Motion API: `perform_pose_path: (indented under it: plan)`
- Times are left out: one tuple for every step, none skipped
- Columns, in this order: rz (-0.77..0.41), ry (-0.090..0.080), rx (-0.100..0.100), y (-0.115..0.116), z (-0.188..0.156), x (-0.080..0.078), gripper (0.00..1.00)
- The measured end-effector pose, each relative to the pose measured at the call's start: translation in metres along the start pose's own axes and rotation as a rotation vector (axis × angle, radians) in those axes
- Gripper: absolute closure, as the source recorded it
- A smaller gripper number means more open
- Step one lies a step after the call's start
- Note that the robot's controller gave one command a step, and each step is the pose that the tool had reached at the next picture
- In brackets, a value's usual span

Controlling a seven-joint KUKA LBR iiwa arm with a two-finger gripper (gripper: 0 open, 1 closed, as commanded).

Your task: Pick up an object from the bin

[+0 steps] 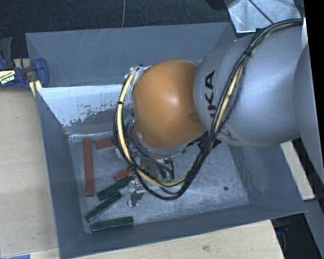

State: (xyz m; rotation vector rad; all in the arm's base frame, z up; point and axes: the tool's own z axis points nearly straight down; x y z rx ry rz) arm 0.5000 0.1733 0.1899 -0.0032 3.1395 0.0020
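Observation:
My gripper [135,194] reaches down into the left half of the bin, mostly hidden under the arm's orange cover. Its metal tip stands right beside the right end of a dark green stick [114,190] that lies slanted on the floor. A small reddish-brown block [122,175] lies just above that tip. A second dark stick [104,209] lies slanted just below and left of the first one. Whether anything is gripped is hidden from me.
A long reddish-brown bar [88,167] lies upright along the bin's left side, with a short brown piece [104,143] at its top right. A flat dark bar [112,223] rests by the front wall. The arm covers the bin's middle and right.

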Motion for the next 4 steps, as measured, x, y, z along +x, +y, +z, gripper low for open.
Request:
perform_pose_path:
  plan:
    - [-0.202, -0.002, 0.001, 0.006, 0.051, 0.0, 0.0]
    - [-0.345, -0.01, -0.001, -0.024, 0.112, -0.023, 1.0]
    - [-0.345, -0.01, -0.001, -0.024, 0.112, -0.023, 1.0]
    - [-0.401, -0.002, 0.0, -0.033, -0.038, -0.015, 1.0]
